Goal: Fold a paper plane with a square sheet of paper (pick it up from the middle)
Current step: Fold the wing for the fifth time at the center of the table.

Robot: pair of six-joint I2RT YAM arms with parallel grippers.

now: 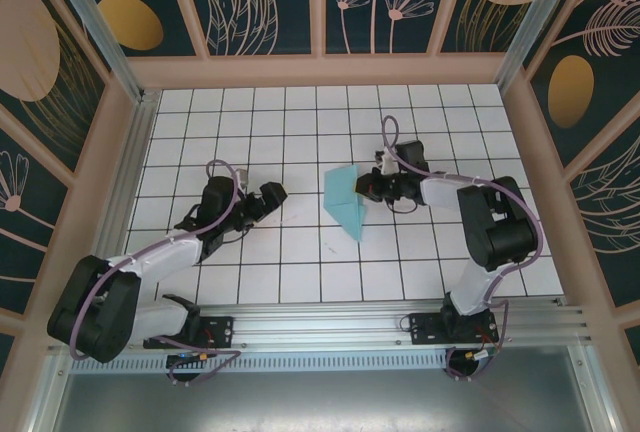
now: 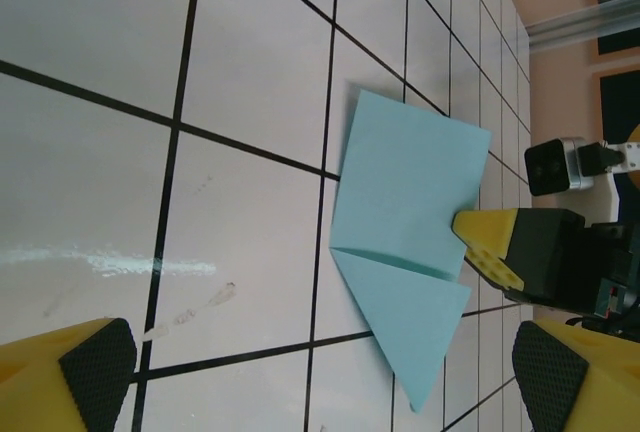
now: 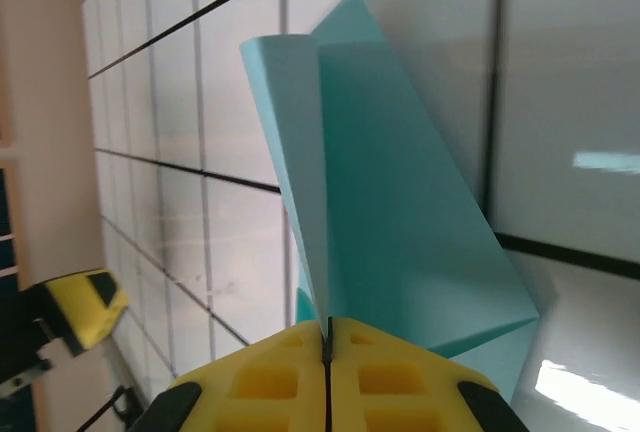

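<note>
Paper sheet (image 1: 343,202), teal-blue, part-folded to one pointed end, is pinched at its right edge. Right hand (image 3: 328,337) is closed tight on that edge, a flap standing up above the fingers. The rest lies on the white gridded surface (image 1: 300,272), between the arms. Left hand (image 1: 272,195) is spread wide, holding nothing, near the sheet's left side.

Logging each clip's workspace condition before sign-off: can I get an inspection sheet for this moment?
Surface: white grid-tiled table, with faint smudges in the left wrist view.
Job's things: teal paper, partly folded to a point, on the tiles.
Clutter: nothing seen.
Grippers: right gripper shut on the paper's edge; left gripper open, apart from the paper.
Cables: purple cables run along both arms.
Surroundings: wood-framed walls with dark floral panels; metal rail by the arm bases.
</note>
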